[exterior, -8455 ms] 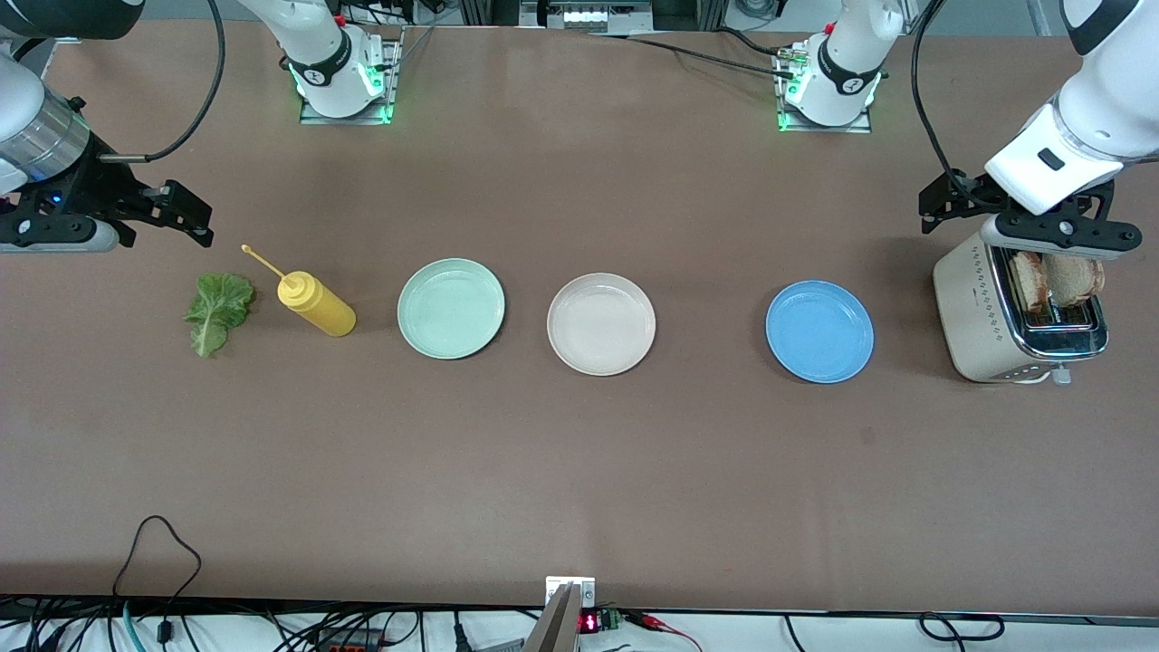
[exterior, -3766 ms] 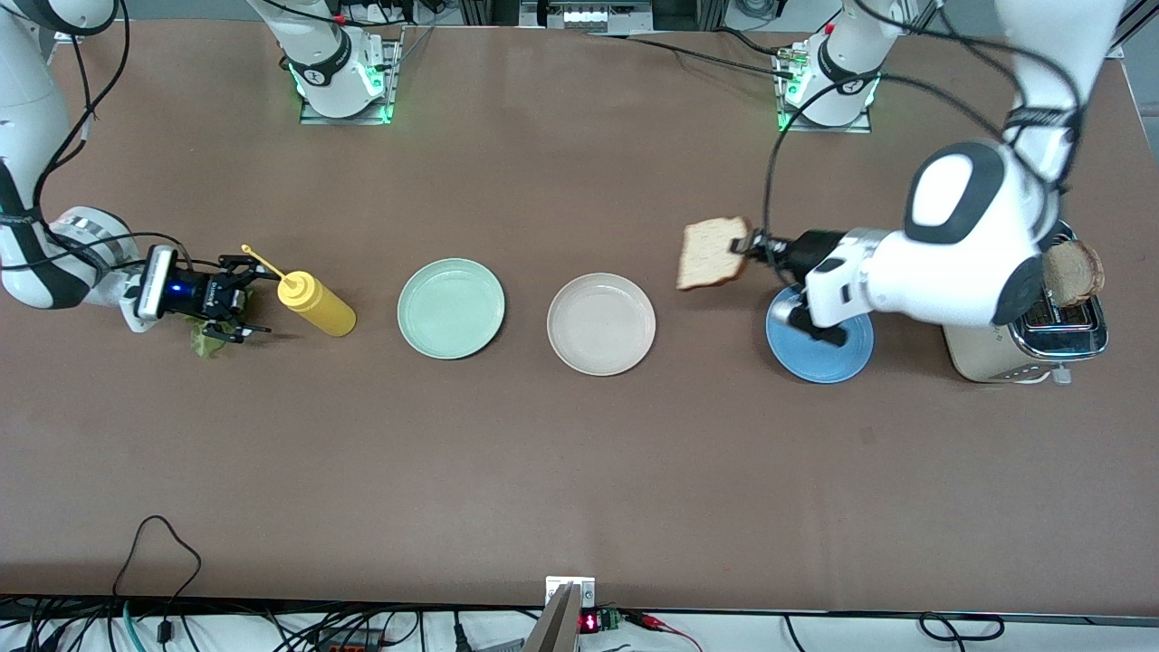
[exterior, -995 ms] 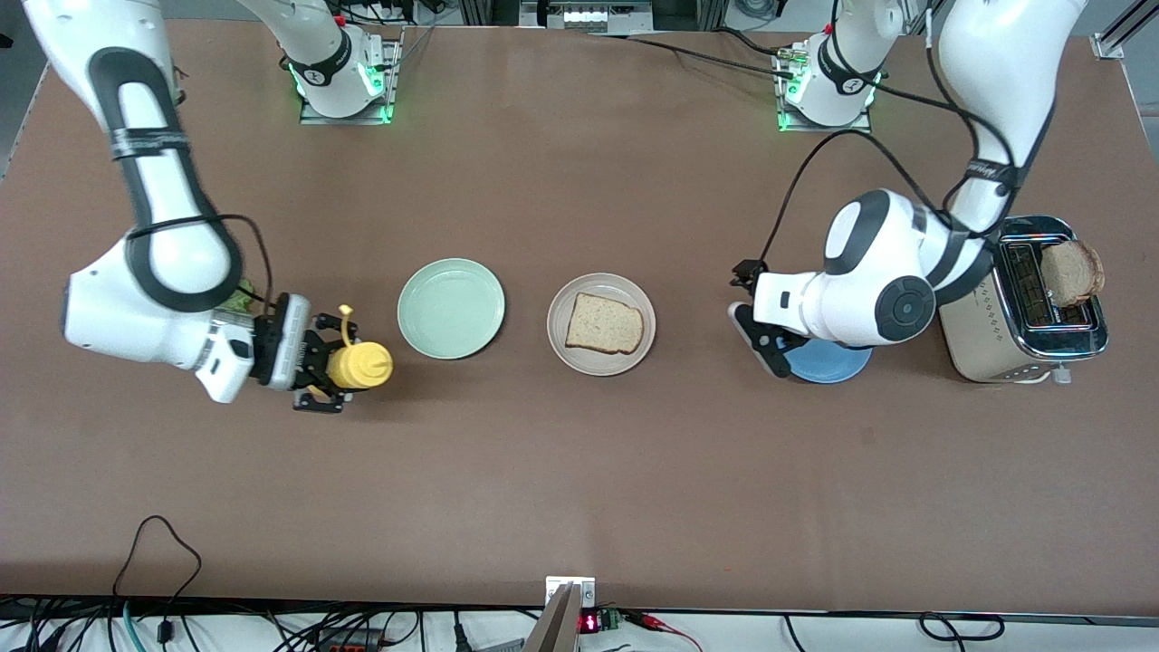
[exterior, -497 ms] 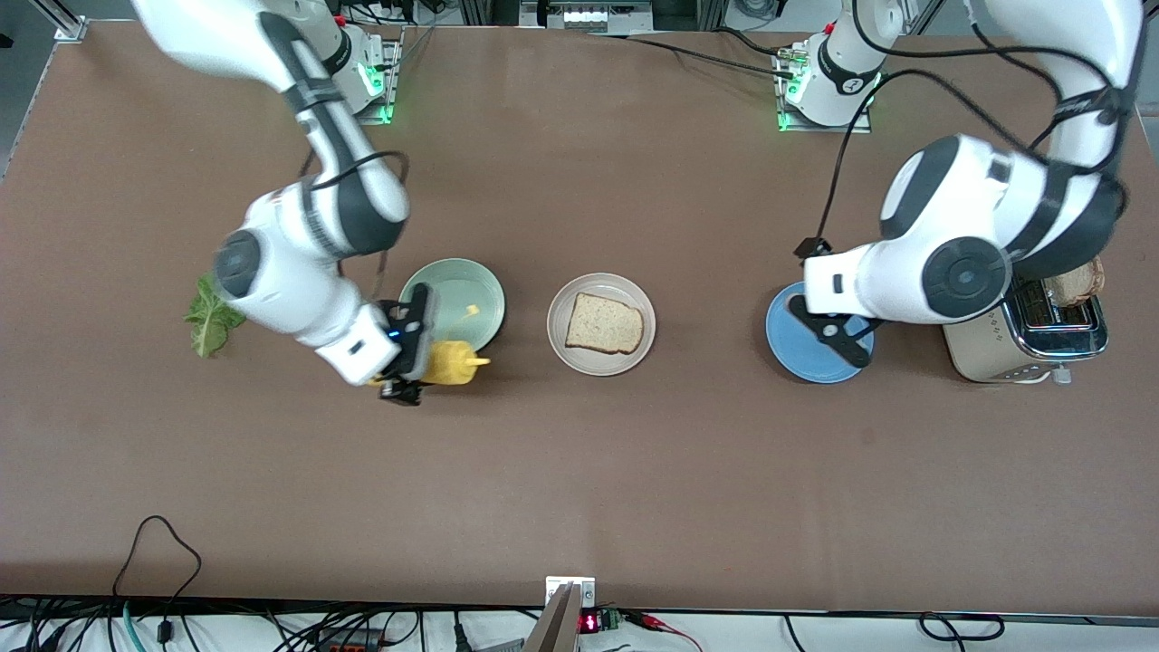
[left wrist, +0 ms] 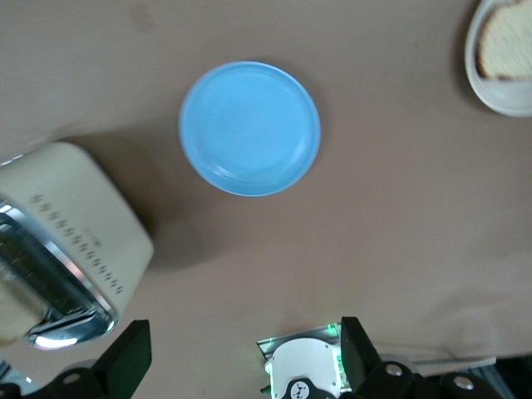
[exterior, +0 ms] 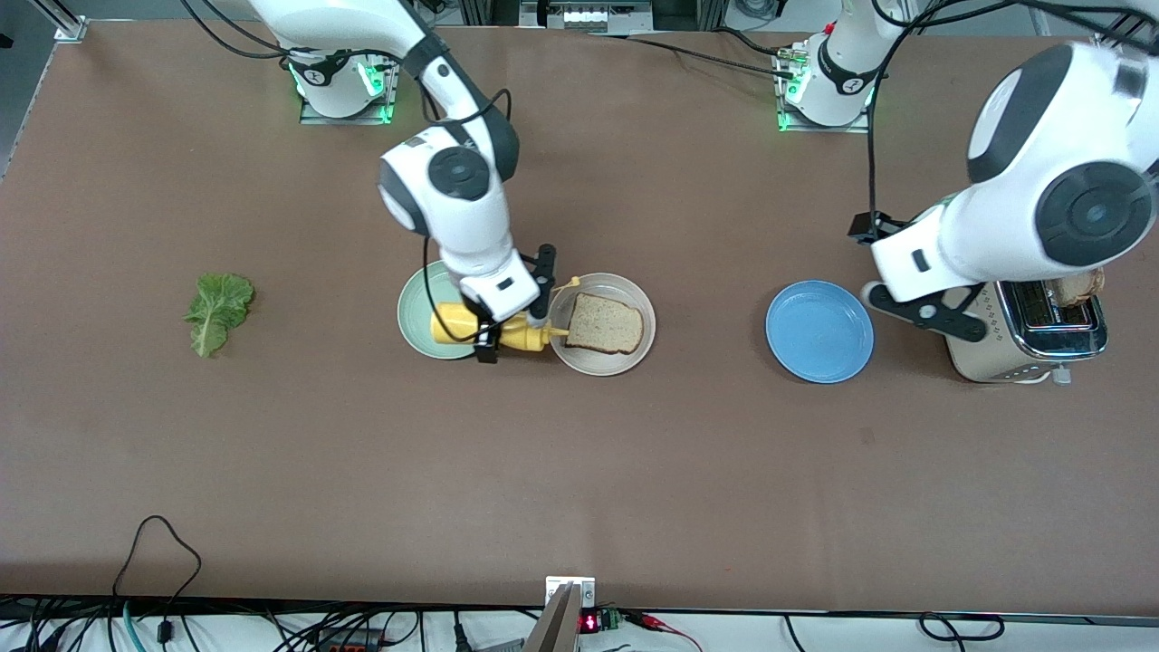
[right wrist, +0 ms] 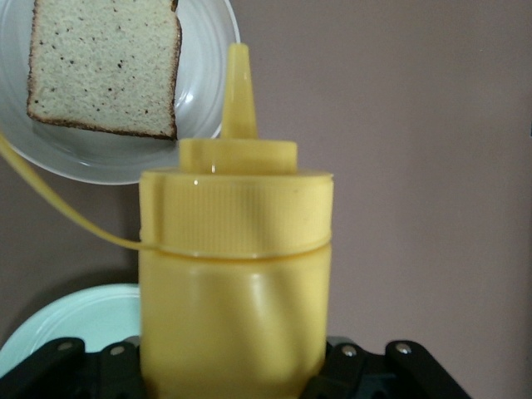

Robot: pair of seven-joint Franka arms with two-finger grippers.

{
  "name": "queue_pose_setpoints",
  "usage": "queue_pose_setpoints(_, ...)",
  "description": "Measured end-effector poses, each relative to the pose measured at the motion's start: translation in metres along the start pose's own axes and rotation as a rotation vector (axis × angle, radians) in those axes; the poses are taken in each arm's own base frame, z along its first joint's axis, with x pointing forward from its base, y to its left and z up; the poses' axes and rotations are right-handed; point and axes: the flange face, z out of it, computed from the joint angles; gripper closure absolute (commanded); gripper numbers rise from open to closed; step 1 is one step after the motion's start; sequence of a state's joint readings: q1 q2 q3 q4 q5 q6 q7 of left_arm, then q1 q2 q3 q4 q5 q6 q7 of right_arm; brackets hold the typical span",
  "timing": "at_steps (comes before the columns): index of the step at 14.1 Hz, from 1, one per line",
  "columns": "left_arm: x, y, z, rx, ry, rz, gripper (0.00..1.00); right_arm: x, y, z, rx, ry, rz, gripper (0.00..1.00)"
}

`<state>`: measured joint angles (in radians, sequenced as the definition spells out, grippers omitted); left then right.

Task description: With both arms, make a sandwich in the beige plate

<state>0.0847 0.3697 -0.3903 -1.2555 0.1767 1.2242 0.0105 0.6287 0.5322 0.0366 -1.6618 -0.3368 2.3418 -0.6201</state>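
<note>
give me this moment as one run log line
right gripper: shut on mustard bottle, nozzle at beige plate | bread slice: on plate | left gripper: open, over toaster

A robotics lab: bolted arm bases (exterior: 342, 83), loose cables (exterior: 158, 543) along the table (exterior: 579, 471).

bread slice (exterior: 605, 322) on beige plate (exterior: 634, 362) | bottle (exterior: 493, 330) beside it (held aloft)

table (exterior: 579, 471): brown | on it: lettuce leaf (exterior: 217, 312), mint-green plate (exterior: 426, 312), beige plate (exterior: 602, 362), blue plate (exterior: 819, 330), toaster (exterior: 987, 349)
</note>
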Motion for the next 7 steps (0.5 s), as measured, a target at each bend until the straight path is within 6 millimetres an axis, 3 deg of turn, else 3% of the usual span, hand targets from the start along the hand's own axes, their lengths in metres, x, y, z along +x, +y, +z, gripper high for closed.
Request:
queue_pose_setpoints(4,-0.025,-0.042,-0.027,-0.053,0.181,-0.145,0.0,0.029,-0.039,0.032,-0.056,-0.111,-0.059,0.66)
queue_pose_setpoints(7,-0.051,-0.073,-0.018,-0.099,0.346,-0.227,0.0,0.058,-0.061,0.046,-0.093,-0.197,-0.088,0.66)
